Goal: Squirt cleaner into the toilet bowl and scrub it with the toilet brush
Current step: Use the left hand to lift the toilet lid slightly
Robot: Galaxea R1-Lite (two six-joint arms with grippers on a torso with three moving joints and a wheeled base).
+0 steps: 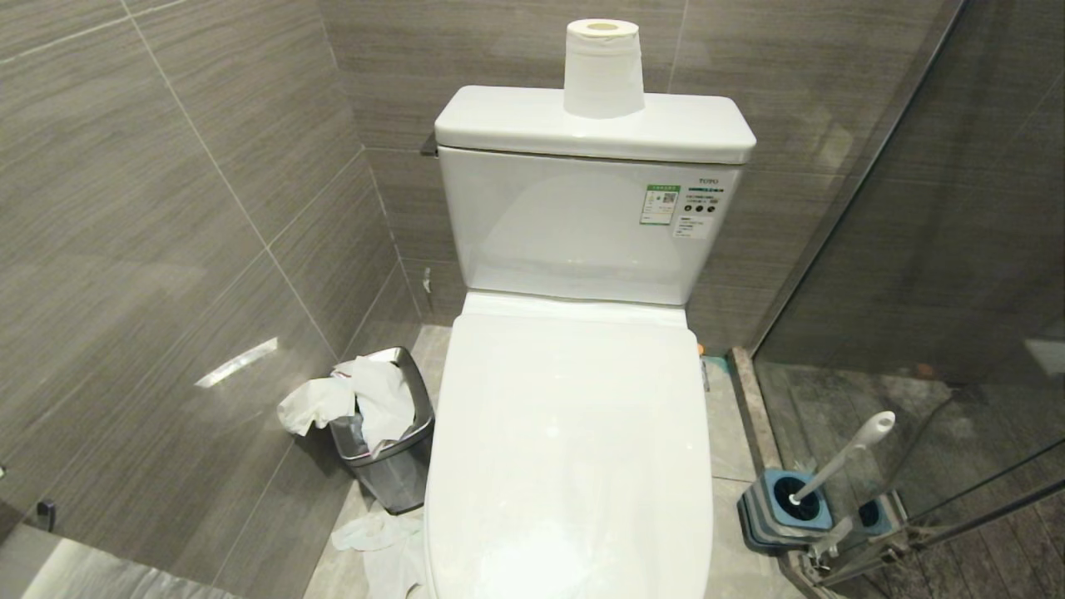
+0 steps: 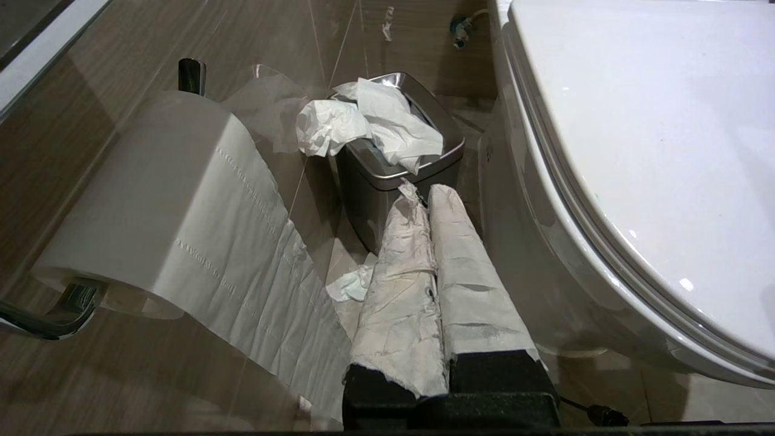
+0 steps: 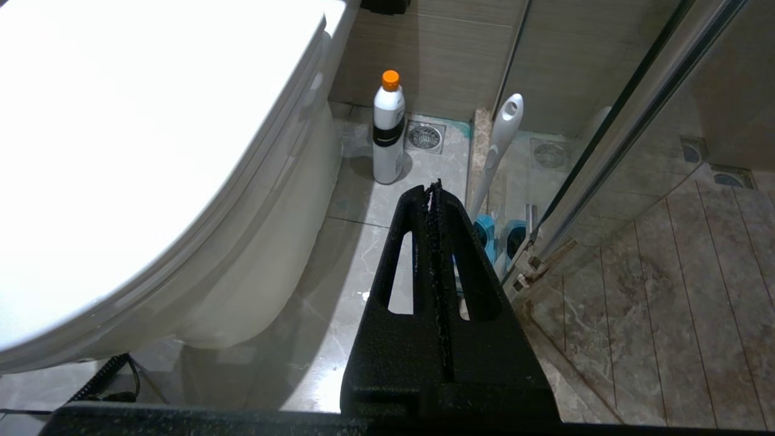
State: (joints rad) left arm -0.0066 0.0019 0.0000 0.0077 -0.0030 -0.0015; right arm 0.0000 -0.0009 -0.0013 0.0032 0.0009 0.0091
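Toilet bowl (image 1: 570, 449) stands centre, lid down. Toilet brush (image 1: 844, 456) leans in its holder (image 1: 782, 509) on the floor, right of the bowl. Left gripper (image 2: 424, 191) and right gripper (image 3: 434, 188) hang low beside the bowl, fingers together, empty. Judged: brush light, stiff, smooth; grip handle mid-shaft.

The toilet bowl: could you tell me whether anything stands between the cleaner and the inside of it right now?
Yes. The white lid lies shut over the toilet bowl, covering the opening. The white bottle with the orange cap stands on the floor beside the toilet.
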